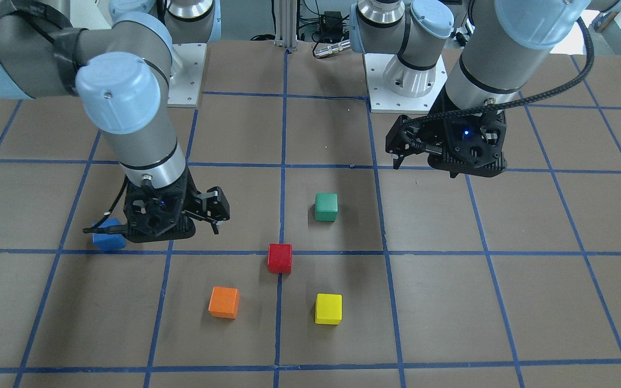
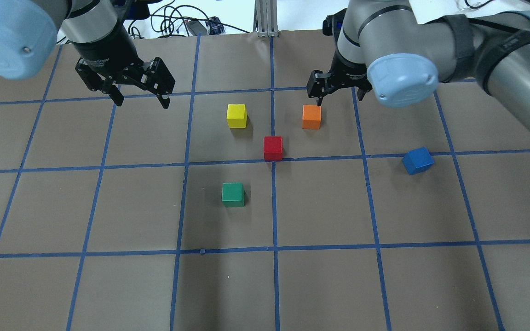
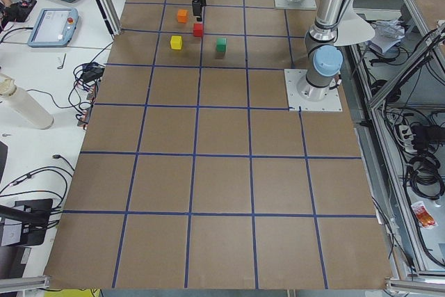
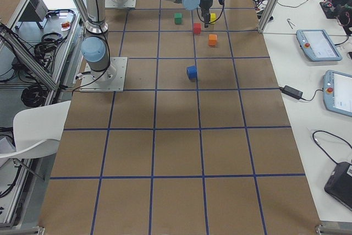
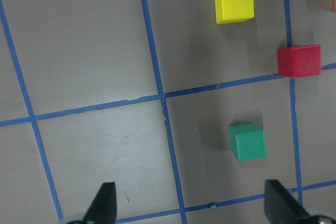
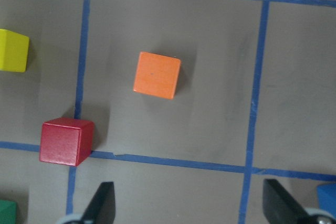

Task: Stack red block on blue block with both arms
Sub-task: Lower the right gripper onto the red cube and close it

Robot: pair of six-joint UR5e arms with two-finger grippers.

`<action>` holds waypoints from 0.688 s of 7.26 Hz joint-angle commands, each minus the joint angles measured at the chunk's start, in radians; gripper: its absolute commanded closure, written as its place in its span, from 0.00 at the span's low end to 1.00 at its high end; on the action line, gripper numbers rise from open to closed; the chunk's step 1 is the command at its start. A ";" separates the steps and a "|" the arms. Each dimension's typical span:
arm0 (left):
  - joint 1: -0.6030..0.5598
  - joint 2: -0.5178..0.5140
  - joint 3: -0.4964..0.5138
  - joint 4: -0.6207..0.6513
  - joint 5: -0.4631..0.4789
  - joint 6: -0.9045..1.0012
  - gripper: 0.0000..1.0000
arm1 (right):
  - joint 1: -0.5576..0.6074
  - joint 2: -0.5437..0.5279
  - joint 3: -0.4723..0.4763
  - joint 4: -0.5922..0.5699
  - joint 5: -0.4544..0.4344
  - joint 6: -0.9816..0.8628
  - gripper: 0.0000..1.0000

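Observation:
The red block (image 2: 273, 148) sits on a tape line at the table's middle; it also shows in the front view (image 1: 280, 257) and in both wrist views (image 5: 299, 60) (image 6: 66, 141). The blue block (image 2: 417, 160) sits alone to its right, turned slightly, and is partly hidden behind my right gripper in the front view (image 1: 108, 238). My right gripper (image 2: 341, 97) is open and empty, above the table near the orange block, between red and blue (image 6: 191, 203). My left gripper (image 2: 143, 102) is open and empty, well left of the blocks (image 5: 191, 205).
A yellow block (image 2: 237, 115) and an orange block (image 2: 311, 116) lie beyond the red one. A green block (image 2: 233, 194) lies nearer the robot. The brown table (image 2: 320, 285) carries a blue tape grid.

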 commanded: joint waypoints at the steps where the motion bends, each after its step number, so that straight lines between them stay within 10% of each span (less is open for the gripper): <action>1: 0.000 0.020 -0.039 0.006 -0.001 -0.045 0.00 | 0.081 0.066 -0.022 -0.024 0.000 0.108 0.00; 5: 0.006 0.031 -0.050 0.022 0.075 -0.069 0.00 | 0.130 0.162 -0.022 -0.065 0.038 0.140 0.00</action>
